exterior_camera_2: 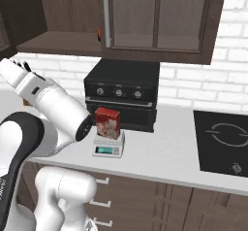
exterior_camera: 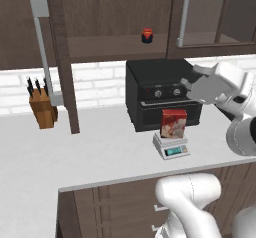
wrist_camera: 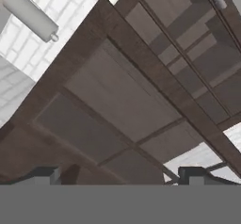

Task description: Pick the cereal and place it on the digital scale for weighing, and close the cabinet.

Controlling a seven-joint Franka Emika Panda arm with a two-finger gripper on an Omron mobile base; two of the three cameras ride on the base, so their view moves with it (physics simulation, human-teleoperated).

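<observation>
Nearest on the white surface point(exterior_camera: 100, 152) sits the digital scale point(exterior_camera: 171, 147), with the cereal point(exterior_camera: 173, 124) standing upright on its plate, just before the black oven point(exterior_camera: 160, 94). Above, the cabinet point(exterior_camera: 115, 17) stands open, its left door point(exterior_camera: 57, 57) swung outward. Raised at right, the pincer point(wrist_camera: 120, 178) is spread, empty.

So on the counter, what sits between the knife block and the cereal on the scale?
In the left base view, the open cabinet door hangs edge-on between the knife block and the cereal on the digital scale; otherwise bare white counter.
</observation>
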